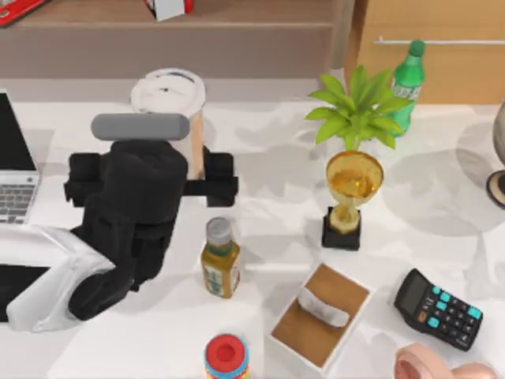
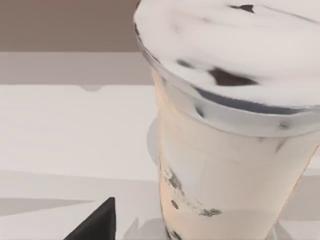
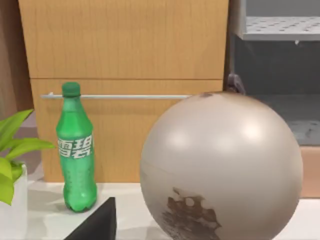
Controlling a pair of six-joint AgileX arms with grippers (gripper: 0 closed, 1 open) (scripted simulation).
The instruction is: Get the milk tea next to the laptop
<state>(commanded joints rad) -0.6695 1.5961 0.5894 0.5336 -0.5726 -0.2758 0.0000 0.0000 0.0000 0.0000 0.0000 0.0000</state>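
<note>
- Milk tea (image 1: 169, 95) stands upright toward the back of the bench (image 1: 268, 205), left of centre, its white domed lid facing up at me in the top view.
- My left end effector (image 1: 150, 180) sits right against the near side of the cup, the black wrist and grey bar covering most of the cup body from above.
- From the left wrist view the milk tea (image 2: 225, 150) is very close, beige drink with dark pearls low down; one dark fingertip (image 2: 97, 225) shows beside it, clear of the cup wall there.
- I cannot tell how wide the left fingers are spread or whether they have hold of the cup.
- Laptop (image 1: 14, 170) is at the bench's left edge, screen black, keyboard grey, well to the left of the cup with the arm between them.
- Amber bottle (image 1: 220, 258) with a grey cap stands just to the right of the left arm's wrist.
- Gold trophy (image 1: 351, 197) on a black base stands mid-bench, with a potted plant (image 1: 355, 106) and a green soda bottle (image 1: 408, 83) behind it.
- Black calculator (image 1: 438, 308) with blue keys lies at the front right.
- Right wrist view looks at a grey globe (image 3: 220, 167) and the green soda bottle (image 3: 76, 150), one dark fingertip (image 3: 97, 225) of the right end effector in shot; its opening I cannot tell.
</note>
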